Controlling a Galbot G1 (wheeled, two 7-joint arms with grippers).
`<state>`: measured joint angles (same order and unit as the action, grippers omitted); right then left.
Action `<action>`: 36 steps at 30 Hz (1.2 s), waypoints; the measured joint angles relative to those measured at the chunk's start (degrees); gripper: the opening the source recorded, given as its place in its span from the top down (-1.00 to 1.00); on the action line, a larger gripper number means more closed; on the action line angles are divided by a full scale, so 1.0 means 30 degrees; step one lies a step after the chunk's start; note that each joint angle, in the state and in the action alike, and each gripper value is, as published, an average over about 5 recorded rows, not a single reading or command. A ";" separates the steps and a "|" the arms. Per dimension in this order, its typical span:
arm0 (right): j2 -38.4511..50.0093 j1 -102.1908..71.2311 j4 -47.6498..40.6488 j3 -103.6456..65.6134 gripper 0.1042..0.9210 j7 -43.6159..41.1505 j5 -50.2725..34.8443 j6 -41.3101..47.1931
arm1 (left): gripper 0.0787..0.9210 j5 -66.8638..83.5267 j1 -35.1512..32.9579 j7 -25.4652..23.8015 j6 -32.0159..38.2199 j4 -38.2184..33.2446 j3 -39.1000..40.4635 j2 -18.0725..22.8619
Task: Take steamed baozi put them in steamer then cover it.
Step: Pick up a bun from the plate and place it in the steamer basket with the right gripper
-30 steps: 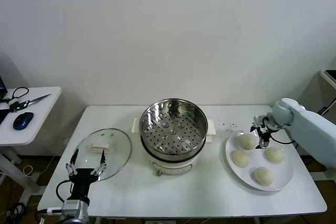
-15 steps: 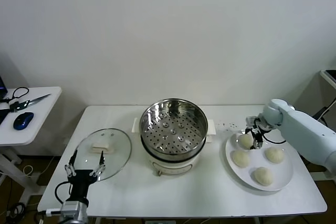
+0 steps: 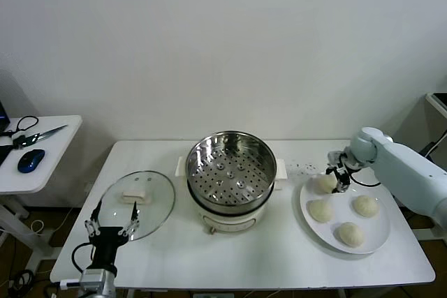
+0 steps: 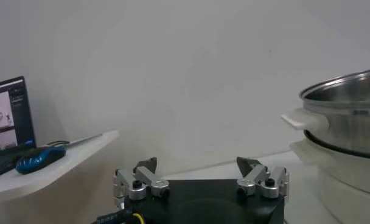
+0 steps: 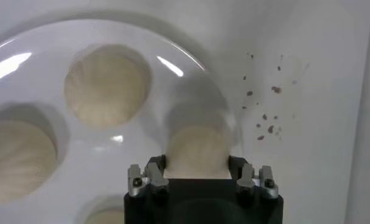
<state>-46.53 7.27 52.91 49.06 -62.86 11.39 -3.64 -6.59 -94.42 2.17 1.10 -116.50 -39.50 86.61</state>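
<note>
One baozi (image 5: 197,152) sits clamped between the right tool's (image 5: 197,176) fingers.

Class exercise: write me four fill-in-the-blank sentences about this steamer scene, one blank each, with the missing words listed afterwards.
1. The steamer holds ____ baozi so far.
2. The right gripper is shut on a ____ at the plate's far edge.
3. The glass cover lies flat on the ____, on the steamer's left.
4. The left gripper, near the cover, is ____.

Missing words: no; baozi; table; open
</note>
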 measured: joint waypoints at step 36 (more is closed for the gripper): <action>-0.9236 0.7799 0.3075 0.5970 -0.45 -0.1244 0.2982 -1.0142 | -0.77 -0.0251 -0.0670 0.0009 -0.0261 -0.0323 0.0656 -0.0115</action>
<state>-74.24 30.66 62.13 66.97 -66.59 20.34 -34.06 -7.35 -96.43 2.20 0.31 -117.47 -37.53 86.27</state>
